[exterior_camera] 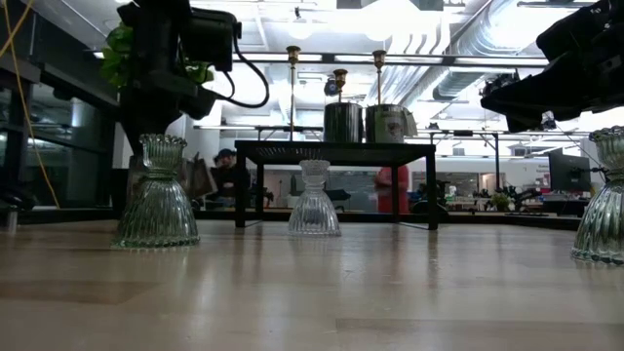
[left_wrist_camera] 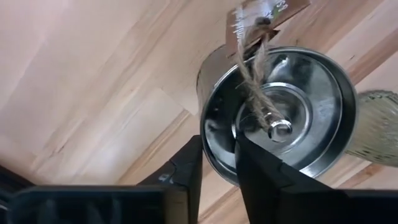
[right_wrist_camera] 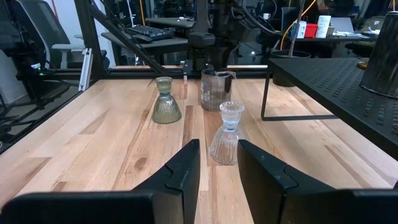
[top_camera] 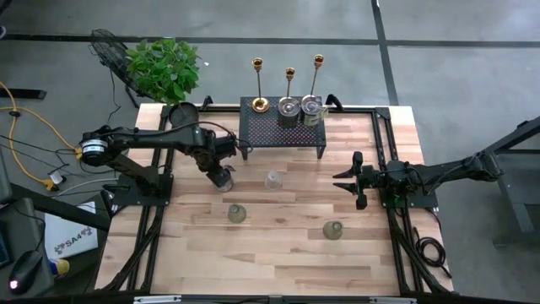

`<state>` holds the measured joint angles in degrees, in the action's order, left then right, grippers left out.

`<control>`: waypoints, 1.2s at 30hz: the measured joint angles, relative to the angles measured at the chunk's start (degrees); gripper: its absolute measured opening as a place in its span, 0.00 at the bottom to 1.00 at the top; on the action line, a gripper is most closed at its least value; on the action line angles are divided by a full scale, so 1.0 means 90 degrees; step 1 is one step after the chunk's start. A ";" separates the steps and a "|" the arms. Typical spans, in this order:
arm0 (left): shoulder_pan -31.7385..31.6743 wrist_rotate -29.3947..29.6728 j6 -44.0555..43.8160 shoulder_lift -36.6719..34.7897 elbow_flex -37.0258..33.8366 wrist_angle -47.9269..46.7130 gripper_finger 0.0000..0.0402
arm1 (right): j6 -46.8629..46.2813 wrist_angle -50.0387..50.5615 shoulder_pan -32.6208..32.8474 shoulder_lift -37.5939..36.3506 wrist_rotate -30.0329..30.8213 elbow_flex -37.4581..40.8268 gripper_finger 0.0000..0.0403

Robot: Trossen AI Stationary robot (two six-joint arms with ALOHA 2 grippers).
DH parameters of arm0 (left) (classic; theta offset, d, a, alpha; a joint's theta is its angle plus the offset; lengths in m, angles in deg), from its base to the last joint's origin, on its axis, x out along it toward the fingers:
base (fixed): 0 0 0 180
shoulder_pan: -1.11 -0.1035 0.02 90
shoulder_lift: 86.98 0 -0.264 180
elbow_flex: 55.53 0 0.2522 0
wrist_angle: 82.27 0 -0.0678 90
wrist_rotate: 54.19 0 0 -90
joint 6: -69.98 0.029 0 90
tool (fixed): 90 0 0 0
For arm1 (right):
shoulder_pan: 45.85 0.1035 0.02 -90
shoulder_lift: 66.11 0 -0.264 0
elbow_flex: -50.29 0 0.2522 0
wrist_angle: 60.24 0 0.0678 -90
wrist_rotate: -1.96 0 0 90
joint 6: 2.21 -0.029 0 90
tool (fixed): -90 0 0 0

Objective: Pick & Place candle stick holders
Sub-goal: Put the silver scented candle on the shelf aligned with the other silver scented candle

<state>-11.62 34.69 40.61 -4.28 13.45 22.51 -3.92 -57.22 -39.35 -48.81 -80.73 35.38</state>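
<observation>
1. Left gripper: jaws narrow, closing on rim wall of silver tin holder on worktop, just in front of black rack's left leg.
2. Tin: prob. light, stiff, slick; rim is the hold; twine tag may snag.
3. Right gripper waits right of rack, jaws partly open, empty.

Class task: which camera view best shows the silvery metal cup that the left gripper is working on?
The left wrist view: the silvery cup fills it, rim between the left gripper fingers, twine tag visible. The high view shows it small under the arm; the right wrist view shows it distant; the low view hides it.
</observation>
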 joint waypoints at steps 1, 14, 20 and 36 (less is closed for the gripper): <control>0.0002 0.0036 0.0049 0.0000 0.0000 -0.0001 0.19 | 0.0000 0.0000 0.0000 0.0000 0.0002 0.0000 0.25; 0.0002 0.0217 0.0120 0.0001 0.0000 0.0210 0.07 | 0.0000 0.0000 -0.0002 0.0000 0.0000 -0.0002 0.25; 0.0002 0.0233 0.0067 0.0000 0.0000 0.0314 0.01 | 0.0000 0.0000 -0.0002 0.0000 0.0002 0.0000 0.25; 0.0002 0.0387 -0.0420 0.0010 0.0059 0.0287 0.00 | 0.0002 0.0000 -0.0002 0.0000 0.0001 0.0000 0.25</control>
<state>-11.60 38.17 36.83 -4.20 13.98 25.10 -3.91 -57.22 -39.36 -48.81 -80.72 35.38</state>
